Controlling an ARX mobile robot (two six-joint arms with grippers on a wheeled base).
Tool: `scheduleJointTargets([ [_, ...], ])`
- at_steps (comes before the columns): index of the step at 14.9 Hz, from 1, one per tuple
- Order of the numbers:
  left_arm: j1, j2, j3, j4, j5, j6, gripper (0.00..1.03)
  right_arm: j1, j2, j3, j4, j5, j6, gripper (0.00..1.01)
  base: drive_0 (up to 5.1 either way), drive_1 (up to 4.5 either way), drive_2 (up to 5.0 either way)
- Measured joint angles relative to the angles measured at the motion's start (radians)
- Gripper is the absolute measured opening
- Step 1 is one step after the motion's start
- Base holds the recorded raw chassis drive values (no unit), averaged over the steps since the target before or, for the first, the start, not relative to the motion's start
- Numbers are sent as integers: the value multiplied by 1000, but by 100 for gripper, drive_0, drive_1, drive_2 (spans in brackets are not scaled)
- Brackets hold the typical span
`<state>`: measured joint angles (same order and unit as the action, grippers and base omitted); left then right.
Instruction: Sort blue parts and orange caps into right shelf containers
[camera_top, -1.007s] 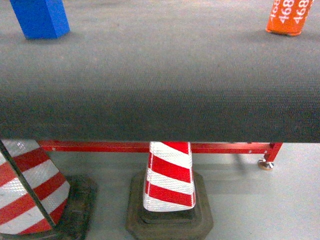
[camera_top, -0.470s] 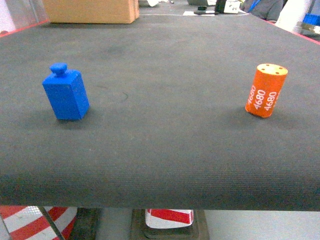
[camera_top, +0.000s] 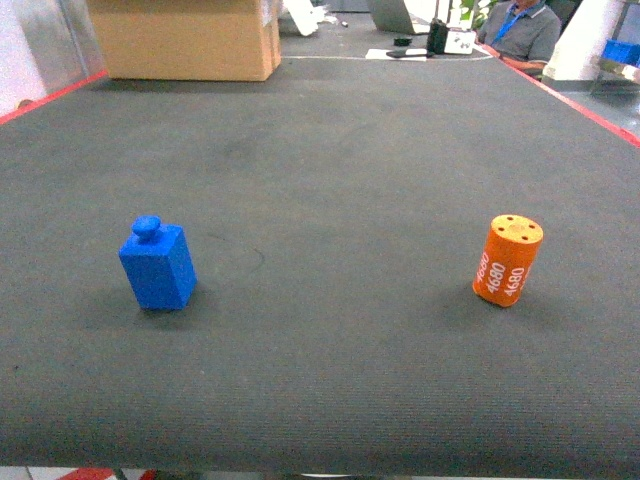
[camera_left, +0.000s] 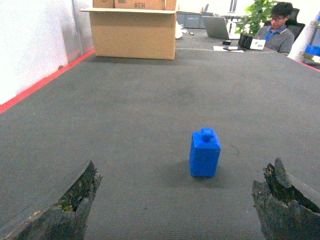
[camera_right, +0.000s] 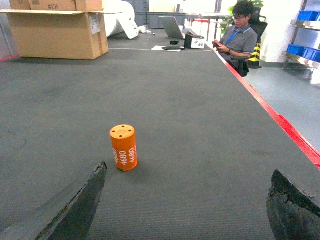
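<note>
Head view: grippers unseen; wrist views show jaws' tips.

Bright, even overhead light; soft short shadows; views sharp, slightly grainy.

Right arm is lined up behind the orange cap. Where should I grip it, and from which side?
Grip the orange cap across its round side wall at mid-height, coming in level from the near side, where the open right gripper already faces it. It stands upright with a slight lean, free on the mat, so either side looks reachable.
</note>
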<state>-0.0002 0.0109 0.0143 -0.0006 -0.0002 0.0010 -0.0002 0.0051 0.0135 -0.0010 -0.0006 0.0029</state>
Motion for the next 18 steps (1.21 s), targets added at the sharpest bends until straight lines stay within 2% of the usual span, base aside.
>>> scheduleJointTargets([
  [18,0,0,0,-4,0,0,98,0,0,0,-4,0,0,98,0,0,0],
])
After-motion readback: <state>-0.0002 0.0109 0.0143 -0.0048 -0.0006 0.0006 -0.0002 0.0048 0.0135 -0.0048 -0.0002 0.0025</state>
